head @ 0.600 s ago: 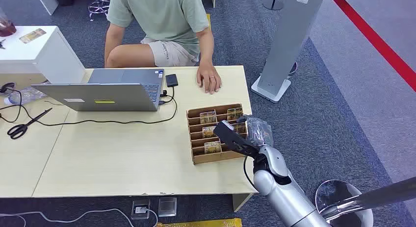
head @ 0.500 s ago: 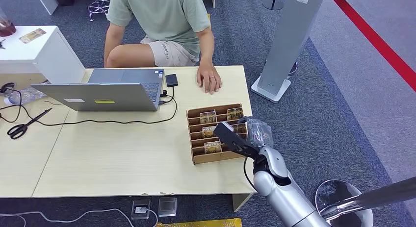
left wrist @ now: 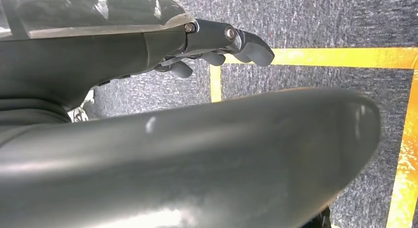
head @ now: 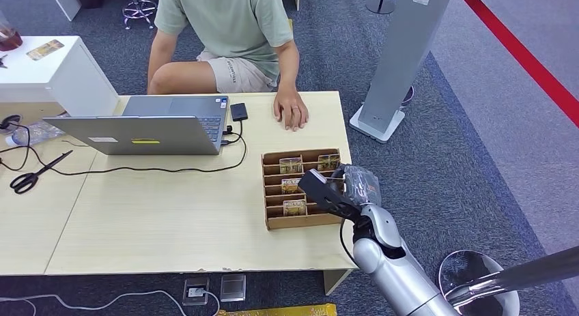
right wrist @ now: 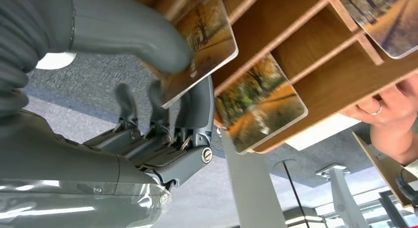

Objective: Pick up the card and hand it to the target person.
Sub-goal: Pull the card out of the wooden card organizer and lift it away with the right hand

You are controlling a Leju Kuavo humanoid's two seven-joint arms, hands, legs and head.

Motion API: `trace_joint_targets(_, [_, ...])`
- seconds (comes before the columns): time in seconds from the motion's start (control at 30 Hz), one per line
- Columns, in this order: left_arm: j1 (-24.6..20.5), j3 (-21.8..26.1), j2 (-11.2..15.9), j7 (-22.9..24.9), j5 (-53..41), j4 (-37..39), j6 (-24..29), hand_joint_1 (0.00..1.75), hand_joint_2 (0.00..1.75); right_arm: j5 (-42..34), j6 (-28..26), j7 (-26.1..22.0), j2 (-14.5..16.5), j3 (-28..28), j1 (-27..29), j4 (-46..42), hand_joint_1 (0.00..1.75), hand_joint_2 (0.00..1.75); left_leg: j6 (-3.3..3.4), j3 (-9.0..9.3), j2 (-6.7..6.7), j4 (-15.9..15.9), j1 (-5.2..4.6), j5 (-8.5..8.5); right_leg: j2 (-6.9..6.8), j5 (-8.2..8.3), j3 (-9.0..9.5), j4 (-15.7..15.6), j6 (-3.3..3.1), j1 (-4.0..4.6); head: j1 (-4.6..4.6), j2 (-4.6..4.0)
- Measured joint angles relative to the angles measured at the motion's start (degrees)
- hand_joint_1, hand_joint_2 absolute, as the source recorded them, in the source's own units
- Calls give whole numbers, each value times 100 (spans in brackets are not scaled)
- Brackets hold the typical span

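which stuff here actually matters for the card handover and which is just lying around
For the job: right hand pinching a card; cardboard card rack; other cards in its slots; the person's hand on the table.

Lying about: laptop, scissors, black cable, grey stand.

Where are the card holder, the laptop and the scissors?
card holder [head: 298,222]: head view, cardboard front wall.
laptop [head: 136,134]: head view, back of its open lid.
scissors [head: 27,181]: head view, black handle loops.

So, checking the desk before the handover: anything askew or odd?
The cardboard card rack sits skewed to the desk edge and near the corner. The right robot hand pinches one card.
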Motion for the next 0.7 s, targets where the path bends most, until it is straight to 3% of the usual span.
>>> trace_joint_targets(0.13, [0, -24, 0, -3, -23, 0, 5, 0, 0, -4, -8, -13, 0, -1, 0, 0, 175, 175, 0, 0, 0, 0, 0, 0, 0, 0, 0, 0, 0, 0, -2, -1])
trace_joint_targets(0.4, [0, -70, 1, -98, -125, 0, 130, 0, 0, -22, -113, -80, -2, -10, 32, -1, 175, 175, 0, 1, 0, 0, 0, 0, 0, 0, 0, 0, 0, 0, -2, -1])
trace_joint_targets(0.57, [1, -71, 2, -116, -96, 0, 121, 0, 0, 99, -856, -610, -3, -51, 171, -77, 175, 175, 0, 0, 1, 0, 0, 0, 1, 0, -1, 0, 0, 0, 2, -1])
trace_joint_targets(0.7, [2, -71, 2, -116, -89, 0, 114, 0, 0, 144, -1645, -1299, -4, -92, 308, -260, 175, 175, 0, 0, 1, 0, 0, 0, 1, 0, -2, 0, 0, 0, -1, -1])
